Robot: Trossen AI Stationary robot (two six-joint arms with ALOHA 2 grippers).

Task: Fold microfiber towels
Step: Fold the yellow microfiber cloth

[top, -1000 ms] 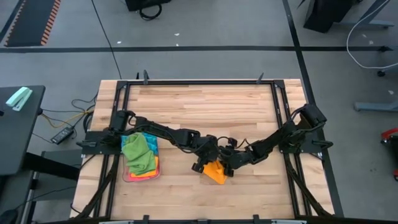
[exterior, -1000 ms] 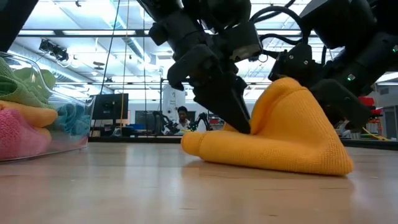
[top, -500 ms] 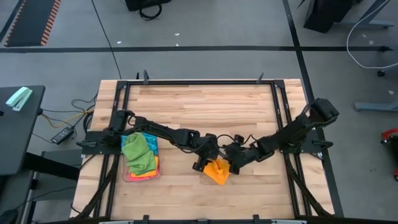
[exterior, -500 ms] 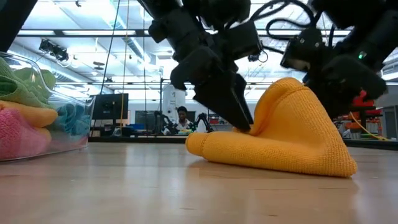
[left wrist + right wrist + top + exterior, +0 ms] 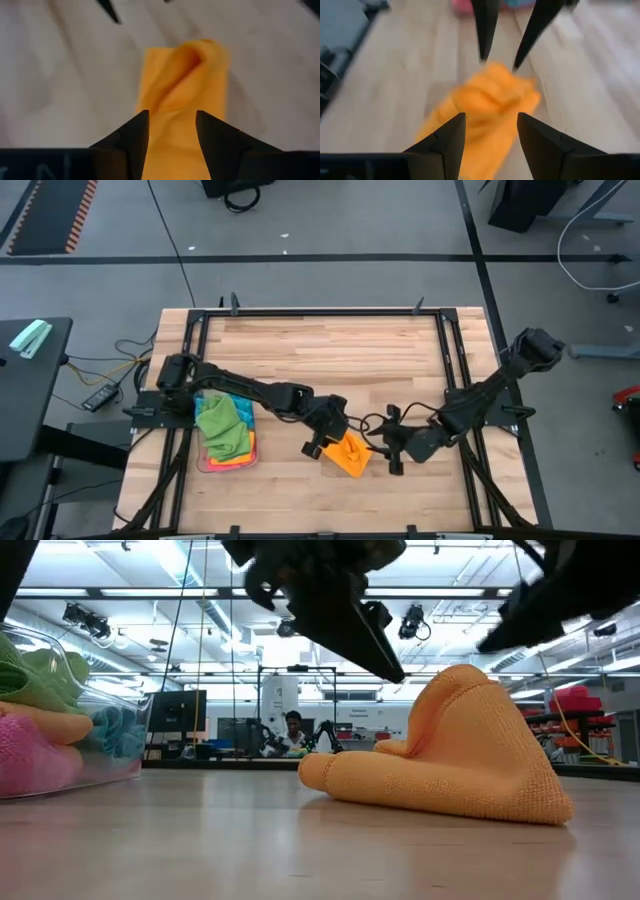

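Wood table (image 5: 330, 350), lab behind. Orange towel (image 5: 348, 454) humped mid-front, free. Left hand (image 5: 318, 442) and right hand (image 5: 391, 452) flank it, both spread, empty. Soft, light, floppy; best pinched at a corner. Other towels (image 5: 222, 427) in tray (image 5: 228, 463).

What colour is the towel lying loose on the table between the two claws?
Orange. The towel lies bunched in a mound on the wood, clearest in the low view.
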